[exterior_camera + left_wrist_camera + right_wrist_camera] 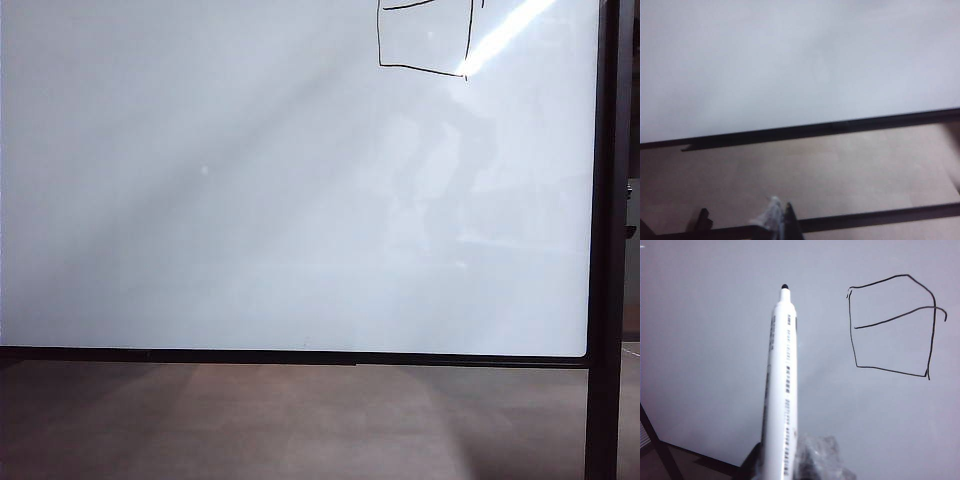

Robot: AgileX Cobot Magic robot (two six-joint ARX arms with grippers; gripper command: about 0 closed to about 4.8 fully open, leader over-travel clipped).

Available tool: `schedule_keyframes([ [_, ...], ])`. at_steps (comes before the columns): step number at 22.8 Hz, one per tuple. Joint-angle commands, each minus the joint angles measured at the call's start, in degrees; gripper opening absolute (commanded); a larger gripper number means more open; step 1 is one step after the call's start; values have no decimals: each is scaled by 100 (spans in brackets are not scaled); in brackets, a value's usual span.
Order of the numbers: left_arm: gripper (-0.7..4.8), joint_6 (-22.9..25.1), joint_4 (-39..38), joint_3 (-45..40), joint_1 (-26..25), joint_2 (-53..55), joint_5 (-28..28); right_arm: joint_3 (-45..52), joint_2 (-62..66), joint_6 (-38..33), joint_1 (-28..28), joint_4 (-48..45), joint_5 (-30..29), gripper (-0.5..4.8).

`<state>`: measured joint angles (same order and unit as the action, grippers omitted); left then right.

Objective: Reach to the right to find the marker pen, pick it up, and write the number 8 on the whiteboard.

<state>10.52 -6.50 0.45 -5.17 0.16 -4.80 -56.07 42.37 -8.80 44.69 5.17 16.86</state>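
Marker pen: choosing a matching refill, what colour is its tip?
Black tip on a white barrel, clearest in the right wrist view.

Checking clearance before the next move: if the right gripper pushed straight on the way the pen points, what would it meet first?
Most likely the whiteboard: the pen in the right gripper points at bare board beside the box-like drawing. The gap is unclear.

Dim room — greyish-brown floor (300, 420)
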Motion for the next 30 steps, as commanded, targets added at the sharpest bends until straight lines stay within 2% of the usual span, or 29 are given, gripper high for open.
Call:
schedule_keyframes([
  [1, -5, -22, 33, 4, 4, 7, -39, -24, -92, 28, 7, -96, 11, -5],
  [4, -5, -22, 26, 4, 4, 7, -39, -24, -133, 28, 7, -83, 48, -5],
  [10, -5, -87, 55, 4, 4, 7, -214, 96, -765, 44, 7, 356, 678, -5],
  [13, -5, -940, 278, 4, 2, 7, -162, 199, -1237, 66, 4, 802, 922, -5],
  [17, -5, -1545, 933, 4, 2, 7, -160, 629, -1731, 127, 7, 1021, 1027, -5],
  [20, -5, -1547, 1237, 4, 2, 7, -146, 1217, -2214, 92, 4, 975, 1043, -5],
  [25, -5, -1545, 1215, 4, 2, 7, -149, 2555, -3390, 164, 0, 883, 1143, -5],
  [30, -5, -1545, 1213, 4, 2, 7, -149, 3436, -4247, 157, 2, 605, 1220, -5],
])
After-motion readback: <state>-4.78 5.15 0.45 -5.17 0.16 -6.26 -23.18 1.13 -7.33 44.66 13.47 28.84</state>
